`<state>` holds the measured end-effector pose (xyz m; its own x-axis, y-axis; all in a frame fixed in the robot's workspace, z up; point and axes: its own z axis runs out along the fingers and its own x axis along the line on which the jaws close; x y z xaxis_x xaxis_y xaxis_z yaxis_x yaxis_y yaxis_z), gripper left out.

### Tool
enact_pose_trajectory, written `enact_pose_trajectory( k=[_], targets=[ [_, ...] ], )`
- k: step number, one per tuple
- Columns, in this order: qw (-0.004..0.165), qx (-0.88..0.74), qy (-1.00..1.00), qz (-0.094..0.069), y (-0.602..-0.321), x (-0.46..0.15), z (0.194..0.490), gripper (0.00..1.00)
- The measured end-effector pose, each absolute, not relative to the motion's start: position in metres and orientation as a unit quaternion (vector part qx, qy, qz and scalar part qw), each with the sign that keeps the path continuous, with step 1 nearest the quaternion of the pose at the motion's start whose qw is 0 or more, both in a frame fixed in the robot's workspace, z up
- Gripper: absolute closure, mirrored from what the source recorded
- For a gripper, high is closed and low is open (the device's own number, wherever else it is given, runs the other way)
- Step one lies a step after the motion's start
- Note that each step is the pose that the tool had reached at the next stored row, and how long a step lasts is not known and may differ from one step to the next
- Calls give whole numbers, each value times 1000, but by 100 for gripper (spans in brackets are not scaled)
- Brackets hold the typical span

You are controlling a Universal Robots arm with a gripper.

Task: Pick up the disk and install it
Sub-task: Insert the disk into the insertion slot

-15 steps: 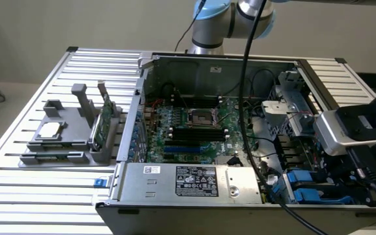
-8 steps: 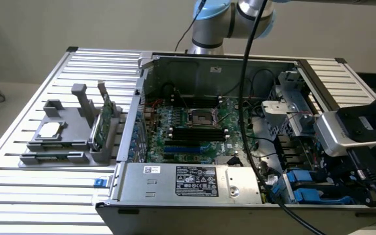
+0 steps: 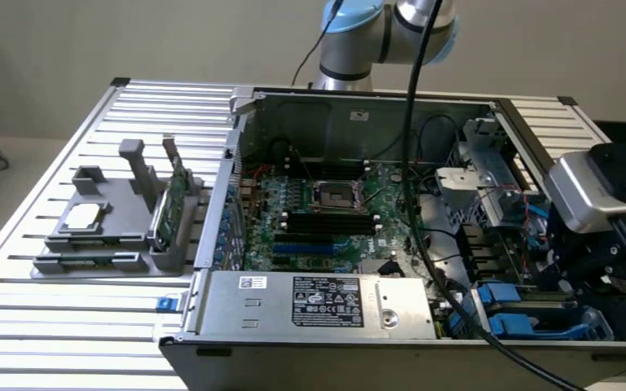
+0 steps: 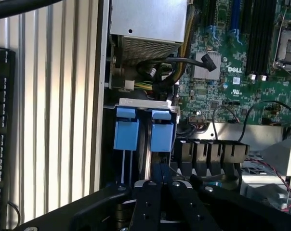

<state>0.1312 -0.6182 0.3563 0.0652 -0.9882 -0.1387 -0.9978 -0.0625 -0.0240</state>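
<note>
Claw (image 4: pixel 164 179), fingers together, hangs at lower right of the exterior view; disk (image 4: pixel 162 137) stands on edge inside the computer case (image 3: pixel 368 106), just ahead of its tips, beside another blue carrier (image 4: pixel 126 134).

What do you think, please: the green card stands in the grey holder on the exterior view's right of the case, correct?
The side is wrong: the green card stands in the grey holder on the exterior view's left of the case, as that view shows.
</note>
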Motion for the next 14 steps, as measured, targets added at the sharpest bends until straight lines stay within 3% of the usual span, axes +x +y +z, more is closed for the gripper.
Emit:
enact_pose_trajectory(
  k=[14],
  targets=[
    [54,-727,683,45,-618,131,411,89]
  ],
)
